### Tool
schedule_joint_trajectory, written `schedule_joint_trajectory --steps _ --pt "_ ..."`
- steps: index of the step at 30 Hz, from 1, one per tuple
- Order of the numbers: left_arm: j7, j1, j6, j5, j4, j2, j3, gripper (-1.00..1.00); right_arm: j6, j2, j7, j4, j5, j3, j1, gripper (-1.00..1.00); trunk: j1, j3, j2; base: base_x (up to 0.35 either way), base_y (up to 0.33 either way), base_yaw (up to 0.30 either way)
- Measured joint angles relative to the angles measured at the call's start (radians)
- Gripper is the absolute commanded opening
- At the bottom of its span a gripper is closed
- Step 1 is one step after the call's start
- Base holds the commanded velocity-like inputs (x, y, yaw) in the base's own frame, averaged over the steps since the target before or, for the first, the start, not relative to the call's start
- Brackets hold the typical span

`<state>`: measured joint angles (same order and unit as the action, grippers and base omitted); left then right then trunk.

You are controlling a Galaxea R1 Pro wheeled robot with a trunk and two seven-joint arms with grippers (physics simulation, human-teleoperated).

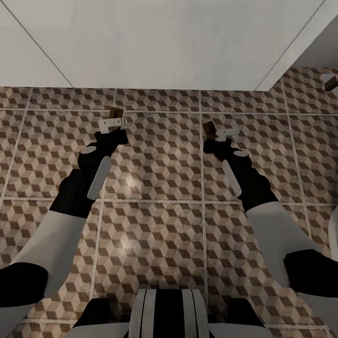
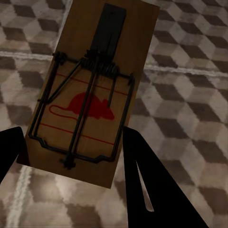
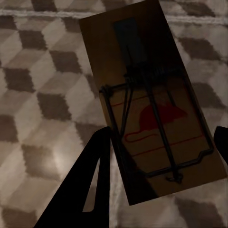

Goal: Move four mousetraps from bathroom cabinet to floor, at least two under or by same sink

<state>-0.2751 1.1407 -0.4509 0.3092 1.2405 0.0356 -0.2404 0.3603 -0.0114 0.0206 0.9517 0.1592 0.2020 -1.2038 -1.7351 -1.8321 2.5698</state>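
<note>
Both arms reach out over the cube-patterned bathroom floor (image 1: 159, 169). My left gripper (image 1: 114, 123) is shut on a tan mousetrap (image 1: 115, 112); in the left wrist view that mousetrap (image 2: 90, 90) shows its dark spring bar and red mouse print between the black fingers (image 2: 156, 180), above the tiles. My right gripper (image 1: 224, 134) is shut on a second mousetrap (image 1: 209, 130), which in the right wrist view appears as a shaded board (image 3: 152, 104) held between the fingers (image 3: 90, 180). The white boxy vanity (image 1: 164, 42) of the sink stands just beyond both grippers.
A small brown and white object (image 1: 331, 82) lies on the tiles past the vanity's right corner; too small to identify. A white curved edge (image 1: 334, 234) shows at the right border. My trunk (image 1: 164, 314) is at the bottom.
</note>
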Motion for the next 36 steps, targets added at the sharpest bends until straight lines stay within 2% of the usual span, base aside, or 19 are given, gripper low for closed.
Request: schedule_joint_trajectory --steps 14,21,30,36 --pt "0.000 -0.002 -0.001 0.000 -0.001 0.000 0.000 -1.00 0.000 -0.001 0.016 0.001 0.003 -0.001 0.000 -1.00 0.000 0.000 0.000 0.098 0.000 0.000" --pt "0.000 -0.031 -0.001 0.001 -0.007 0.000 0.000 -1.00 -0.001 -0.002 0.015 0.006 0.004 0.001 0.000 -1.00 0.000 0.000 0.000 0.004 0.000 0.000" --pt "0.001 -0.034 0.000 0.002 -0.110 -0.007 0.007 -1.00 0.001 -0.002 0.014 0.031 0.007 0.002 0.000 -1.00 0.000 0.000 0.000 0.000 0.000 0.000" --pt "0.003 -0.035 0.002 0.001 -0.151 -0.031 0.006 -1.00 0.001 -0.003 0.014 0.036 0.006 0.003 0.000 -1.00 0.000 0.000 0.000 0.000 0.000 0.000"
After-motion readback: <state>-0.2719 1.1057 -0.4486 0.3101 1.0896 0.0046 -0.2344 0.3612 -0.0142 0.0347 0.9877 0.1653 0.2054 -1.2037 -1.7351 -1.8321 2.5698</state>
